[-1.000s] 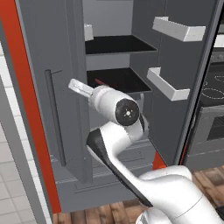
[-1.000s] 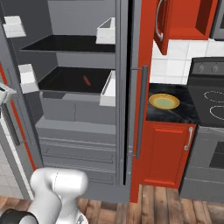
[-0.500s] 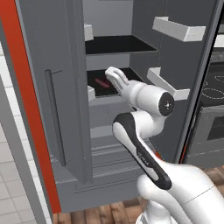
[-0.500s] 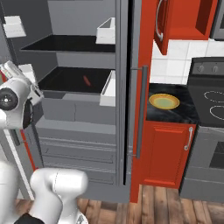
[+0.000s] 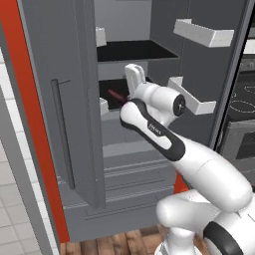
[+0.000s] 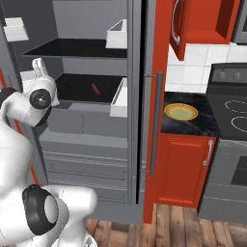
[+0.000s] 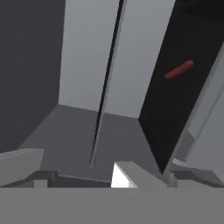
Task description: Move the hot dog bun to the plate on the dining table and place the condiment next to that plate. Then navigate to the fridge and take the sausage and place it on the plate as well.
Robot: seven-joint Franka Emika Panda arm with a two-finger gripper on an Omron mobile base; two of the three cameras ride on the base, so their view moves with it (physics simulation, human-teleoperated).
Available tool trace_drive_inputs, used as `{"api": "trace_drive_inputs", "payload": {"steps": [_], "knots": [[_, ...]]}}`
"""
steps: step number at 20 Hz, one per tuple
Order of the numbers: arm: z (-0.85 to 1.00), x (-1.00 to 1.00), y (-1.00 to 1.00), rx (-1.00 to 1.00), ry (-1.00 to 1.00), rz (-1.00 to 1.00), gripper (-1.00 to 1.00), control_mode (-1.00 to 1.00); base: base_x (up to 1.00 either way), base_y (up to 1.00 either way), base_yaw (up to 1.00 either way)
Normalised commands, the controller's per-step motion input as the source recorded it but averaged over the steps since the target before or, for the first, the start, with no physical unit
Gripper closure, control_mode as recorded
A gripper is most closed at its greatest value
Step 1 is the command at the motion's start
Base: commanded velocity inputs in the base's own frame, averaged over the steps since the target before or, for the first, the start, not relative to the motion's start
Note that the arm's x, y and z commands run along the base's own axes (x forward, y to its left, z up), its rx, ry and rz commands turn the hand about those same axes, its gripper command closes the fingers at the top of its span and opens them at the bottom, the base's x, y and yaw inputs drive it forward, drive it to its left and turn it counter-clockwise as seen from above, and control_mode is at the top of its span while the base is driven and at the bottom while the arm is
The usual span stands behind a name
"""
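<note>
Gripper: the gripper is raised at the mouth of the open fridge, level with the gap between its two black shelves; the jaws stand wide apart and hold nothing.
Sausage: the sausage lies alone on the lower black shelf, about midway back. In the left base view it shows just beside the hand; in the hand view it sits up and to the right, well off the line of the fingers.
Plate: a yellow plate with an olive centre rests on the dark counter right of the fridge; I cannot see a bun on it.
Fridge contents: the upper shelf looks bare; the white door bins appear to hold nothing, though their insides are partly hidden.
Risk, aim: the hand points past the sausage, so closing from here would likely catch air.
Risk, collision: reaching deeper could knock the wrist against the upper shelf edge or a door bin.
Risk, grasp: the sausage is thin and round; a descent off-centre could roll it back, out of reach.
</note>
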Motion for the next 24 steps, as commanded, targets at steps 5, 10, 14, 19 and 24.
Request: {"api": "trace_drive_inputs", "payload": {"steps": [5,10,14,19,24], "knots": [[0.11,0.68,0.01,0.17,0.13,0.09,-1.0,-1.0,0.0,0.0,0.0],[0.08,0.49,0.15,0.05,0.13,0.17,-1.0,-1.0,0.0,0.0,0.0],[0.02,0.23,0.36,0.0,0.11,0.27,-1.0,-1.0,0.0,0.0,0.0],[0.02,0.09,0.43,0.0,0.05,0.3,-1.0,-1.0,0.0,0.0,0.0],[0.14,-0.02,0.52,0.0,0.0,0.17,-1.0,-1.0,0.0,0.0,0.0]]}}
